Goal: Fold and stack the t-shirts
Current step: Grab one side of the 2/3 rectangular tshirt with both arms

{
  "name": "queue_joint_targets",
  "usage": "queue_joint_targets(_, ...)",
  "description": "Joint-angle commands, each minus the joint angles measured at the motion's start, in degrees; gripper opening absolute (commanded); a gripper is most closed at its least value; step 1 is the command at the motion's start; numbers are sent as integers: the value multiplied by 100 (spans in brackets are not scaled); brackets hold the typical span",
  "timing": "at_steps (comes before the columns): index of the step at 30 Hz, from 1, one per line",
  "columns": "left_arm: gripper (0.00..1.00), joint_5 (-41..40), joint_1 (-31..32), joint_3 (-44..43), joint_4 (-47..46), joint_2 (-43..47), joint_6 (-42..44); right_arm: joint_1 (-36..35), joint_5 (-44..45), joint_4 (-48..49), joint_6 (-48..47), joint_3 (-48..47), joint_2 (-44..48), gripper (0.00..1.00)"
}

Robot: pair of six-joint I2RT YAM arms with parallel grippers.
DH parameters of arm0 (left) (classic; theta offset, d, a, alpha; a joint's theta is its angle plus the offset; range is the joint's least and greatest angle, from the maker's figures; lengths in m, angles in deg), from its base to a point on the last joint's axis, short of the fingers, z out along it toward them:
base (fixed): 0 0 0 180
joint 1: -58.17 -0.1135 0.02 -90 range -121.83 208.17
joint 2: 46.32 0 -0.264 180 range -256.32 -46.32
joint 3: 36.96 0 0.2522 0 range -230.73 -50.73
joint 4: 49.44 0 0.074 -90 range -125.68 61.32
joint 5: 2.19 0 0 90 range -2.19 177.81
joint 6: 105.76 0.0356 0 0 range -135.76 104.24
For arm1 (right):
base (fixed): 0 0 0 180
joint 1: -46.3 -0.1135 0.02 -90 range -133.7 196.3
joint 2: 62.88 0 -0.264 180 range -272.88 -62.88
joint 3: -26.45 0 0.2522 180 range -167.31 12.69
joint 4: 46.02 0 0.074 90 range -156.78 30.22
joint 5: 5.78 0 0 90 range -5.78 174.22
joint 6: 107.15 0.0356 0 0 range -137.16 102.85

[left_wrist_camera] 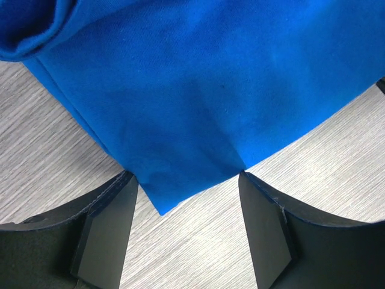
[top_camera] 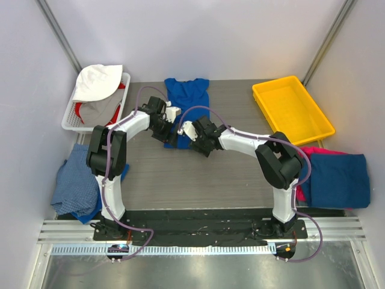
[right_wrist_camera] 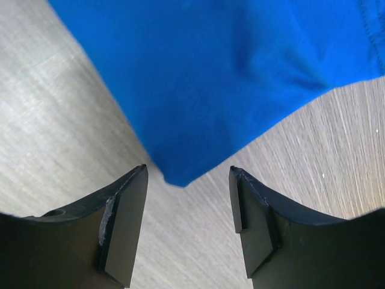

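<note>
A royal blue t-shirt (top_camera: 187,99) lies folded into a narrow strip at the back middle of the table, collar away from me; no chest print shows. My left gripper (top_camera: 166,136) is open at the shirt's near left corner (left_wrist_camera: 157,201), fingers straddling the cloth edge. My right gripper (top_camera: 191,144) is open at the near right corner (right_wrist_camera: 180,174), the corner just ahead of the fingertips. A folded dark blue shirt (top_camera: 337,179) lies on a magenta pink one (top_camera: 319,152) at the right. A heap of checked and plain blue shirts (top_camera: 77,183) lies at the left.
A white basket (top_camera: 69,119) at the back left holds white, grey and red clothes. An empty yellow tray (top_camera: 292,109) stands at the back right. The grey table (top_camera: 198,180) has walls on the left, back and right.
</note>
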Motion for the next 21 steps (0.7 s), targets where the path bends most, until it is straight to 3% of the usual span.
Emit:
queue_joint_targets(1, 72, 107, 15, -102, -160, -40, 106, 63, -45, 170, -97, -350, -202, 63)
queue_joint_targets(7, 69, 107, 24, -119, -160, -84, 132, 124, -107, 205, -71, -491, -396, 57)
queue_joint_targets(9, 66, 115, 15, -128, -169, -93, 123, 133, -107, 205, -71, -508, -413, 46)
queue_joint_targets(14, 43, 177, 15, -155, -169, -145, 62, 142, -90, 162, -35, -474, -396, 19)
queue_joint_targets(21, 19, 247, 32, -41, 24, 30, 71, 124, -186, -32, 61, -272, -80, 6)
